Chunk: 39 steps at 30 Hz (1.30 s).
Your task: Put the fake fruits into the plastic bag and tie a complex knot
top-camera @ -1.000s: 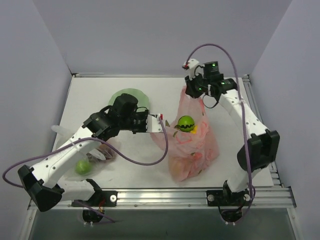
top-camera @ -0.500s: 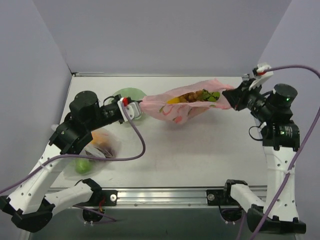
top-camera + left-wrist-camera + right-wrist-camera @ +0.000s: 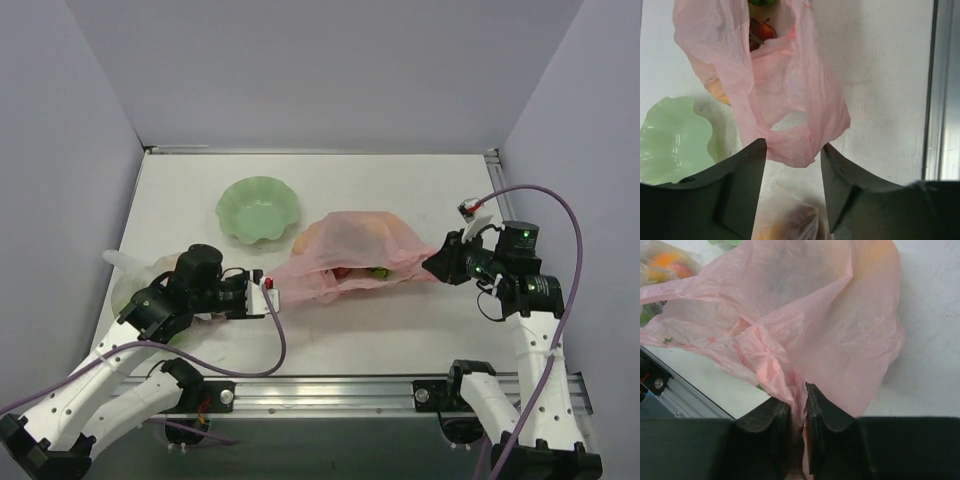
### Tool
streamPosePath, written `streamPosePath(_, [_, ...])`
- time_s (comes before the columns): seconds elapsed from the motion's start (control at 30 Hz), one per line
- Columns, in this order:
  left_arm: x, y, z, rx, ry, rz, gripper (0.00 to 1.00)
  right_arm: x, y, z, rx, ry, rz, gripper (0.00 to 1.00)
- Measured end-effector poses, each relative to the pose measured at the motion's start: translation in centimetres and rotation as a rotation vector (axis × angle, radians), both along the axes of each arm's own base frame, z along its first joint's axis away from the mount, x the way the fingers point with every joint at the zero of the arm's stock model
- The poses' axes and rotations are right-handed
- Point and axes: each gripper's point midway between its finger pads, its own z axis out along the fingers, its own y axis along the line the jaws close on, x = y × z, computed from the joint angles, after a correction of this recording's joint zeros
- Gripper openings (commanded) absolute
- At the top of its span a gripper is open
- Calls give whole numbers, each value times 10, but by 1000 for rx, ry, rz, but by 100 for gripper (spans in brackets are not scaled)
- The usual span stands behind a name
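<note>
Left wrist: left gripper (image 3: 792, 147) parted, plastic bag (image 3: 785, 90) loop between jaws. Right wrist: right gripper (image 3: 798, 392) clamped on bag.

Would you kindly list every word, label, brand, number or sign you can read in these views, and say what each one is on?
No readable words, numbers or brands show in any view.
On the thin translucent pink plastic bag, the small printed marks are too small and blurred to read.
On the pale green wavy-edged bowl, there is no lettering.
</note>
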Motion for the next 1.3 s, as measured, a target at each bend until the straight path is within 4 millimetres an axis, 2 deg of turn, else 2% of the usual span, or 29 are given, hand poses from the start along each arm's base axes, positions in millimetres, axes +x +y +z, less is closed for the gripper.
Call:
streamPosePath(0.03, [-3, -1, 6, -23, 15, 7, 65, -2, 1, 5, -4, -20, 8, 28])
streamPosePath(0.07, [-6, -2, 14, -50, 29, 18, 68, -4, 1, 10, -9, -35, 15, 45])
streamPosePath(0.13, [-10, -7, 34, -119, 66, 41, 73, -8, 1, 14, -21, -53, 29, 57])
streamPosePath(0.27, [-16, -9, 70, -254, 147, 116, 80, -16, 1, 17, -61, -66, 54, 68])
streamPosePath(0.37, [-18, -5, 83, -317, 209, 187, 83, -18, -3, 21, -112, -76, 62, 75])
streamPosePath(0.47, [-21, -3, 86, -357, 291, 255, 86, -21, -5, 26, -171, -89, 81, 74])
streamPosePath(0.7, [-21, 1, 82, -481, 597, 460, 86, -29, 5, 31, -277, -115, 178, 59])
streamPosePath(0.87, [-30, -6, 68, -532, 838, 521, 87, -29, 1, 25, -309, -86, 176, 55])
streamPosePath(0.97, [-41, -12, 53, -530, 976, 525, 91, -29, 0, 20, -315, -65, 182, 55])
streamPosePath(1.2, [-50, -18, 38, -558, 1091, 519, 96, -29, 1, 18, -310, -43, 186, 47])
streamPosePath(1.3, [-48, -21, 39, -582, 1104, 505, 98, -26, 3, 25, -305, -47, 188, 36])
